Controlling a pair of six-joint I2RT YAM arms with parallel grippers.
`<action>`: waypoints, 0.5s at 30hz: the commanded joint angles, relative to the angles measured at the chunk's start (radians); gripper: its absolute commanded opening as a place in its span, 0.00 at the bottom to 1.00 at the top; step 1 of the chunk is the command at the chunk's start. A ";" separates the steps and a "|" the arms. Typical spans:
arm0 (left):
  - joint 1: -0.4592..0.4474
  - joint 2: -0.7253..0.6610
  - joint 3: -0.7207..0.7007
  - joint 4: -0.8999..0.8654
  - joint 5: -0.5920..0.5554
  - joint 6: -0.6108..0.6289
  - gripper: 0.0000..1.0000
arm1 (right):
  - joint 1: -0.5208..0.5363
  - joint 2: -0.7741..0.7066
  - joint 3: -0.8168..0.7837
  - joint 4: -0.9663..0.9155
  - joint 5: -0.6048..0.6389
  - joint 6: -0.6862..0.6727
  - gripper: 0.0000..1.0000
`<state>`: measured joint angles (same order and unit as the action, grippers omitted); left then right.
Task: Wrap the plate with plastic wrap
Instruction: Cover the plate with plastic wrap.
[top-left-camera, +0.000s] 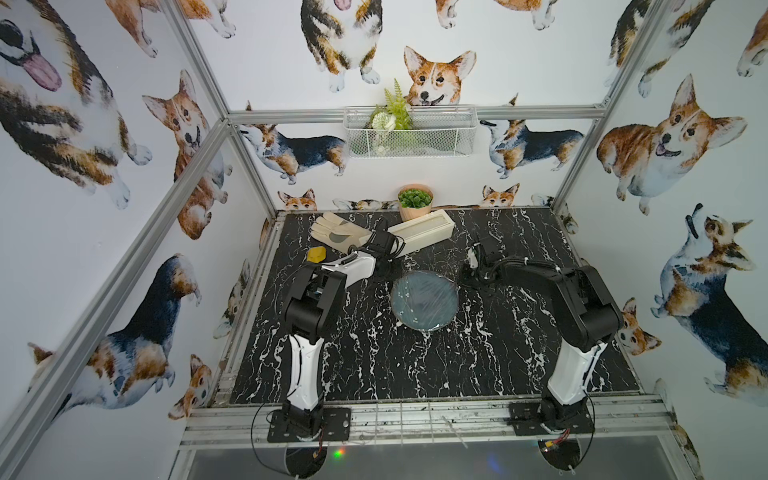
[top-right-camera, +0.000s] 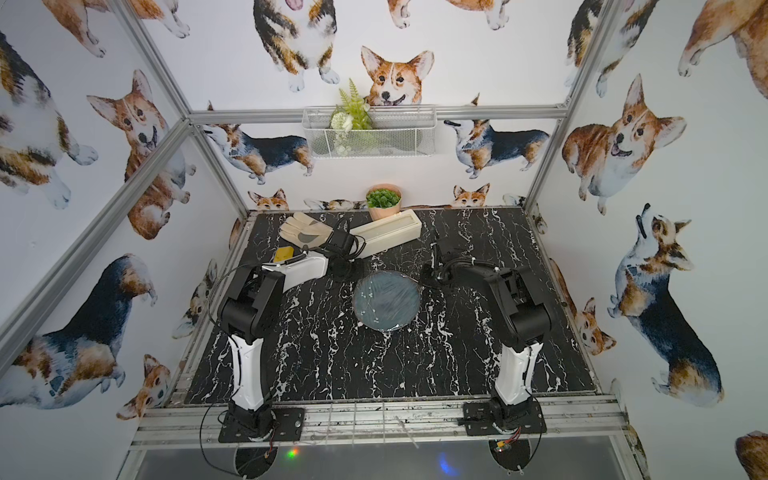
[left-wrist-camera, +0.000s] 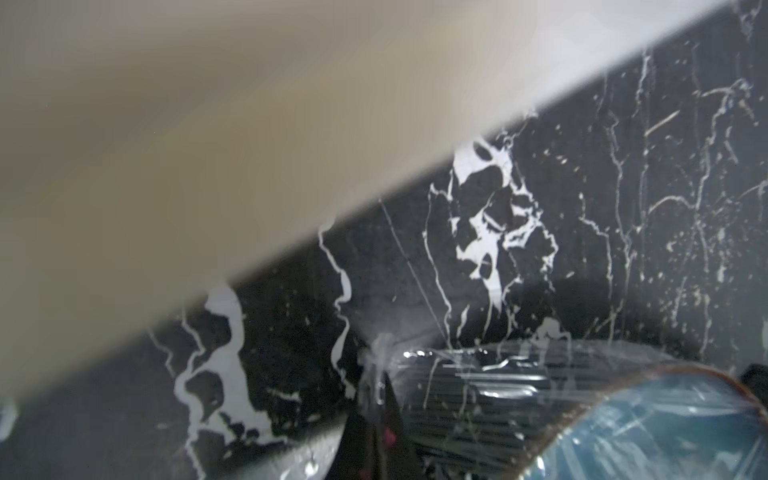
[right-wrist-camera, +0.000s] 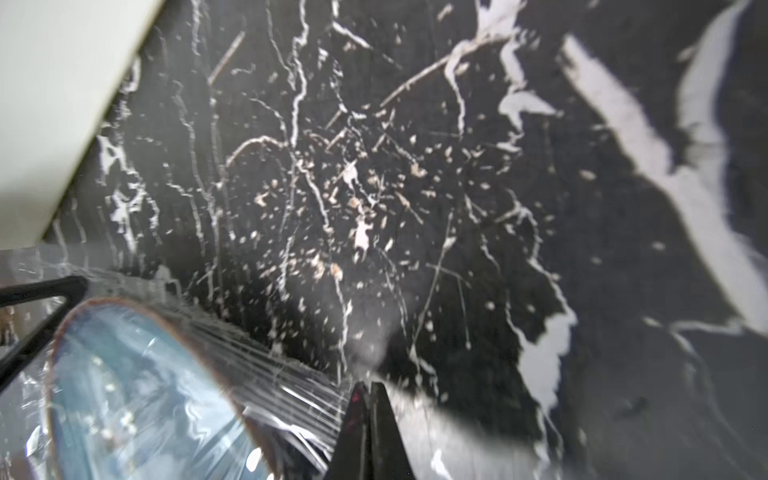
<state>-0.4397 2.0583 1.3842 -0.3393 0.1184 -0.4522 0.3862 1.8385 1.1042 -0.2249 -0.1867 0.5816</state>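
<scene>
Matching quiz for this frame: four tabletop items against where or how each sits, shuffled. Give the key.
1. round blue-grey glazed plate
2. long cream-white rectangular dispenser box
3. beige fabric glove
4. peach round plant pot

A. at the far edge, green leaves inside
B. centre of the black marbled table, under clear crinkly film
C. flat at the far left
D. lying aslant just in front of the pot

Pairs: 1-B; 2-D; 3-C; 4-A
</scene>
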 joint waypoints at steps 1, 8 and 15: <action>0.003 -0.022 0.059 -0.172 -0.049 0.042 0.16 | 0.001 -0.068 0.004 -0.105 0.059 -0.036 0.17; 0.004 -0.079 0.177 -0.325 -0.133 0.106 0.41 | 0.001 -0.153 0.059 -0.262 0.161 -0.121 0.43; 0.001 -0.127 0.194 -0.420 -0.184 0.116 0.46 | 0.081 -0.160 0.132 -0.261 0.106 -0.173 0.44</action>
<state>-0.4381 1.9507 1.5829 -0.6762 -0.0330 -0.3534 0.4374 1.6833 1.2221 -0.4850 -0.0368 0.4557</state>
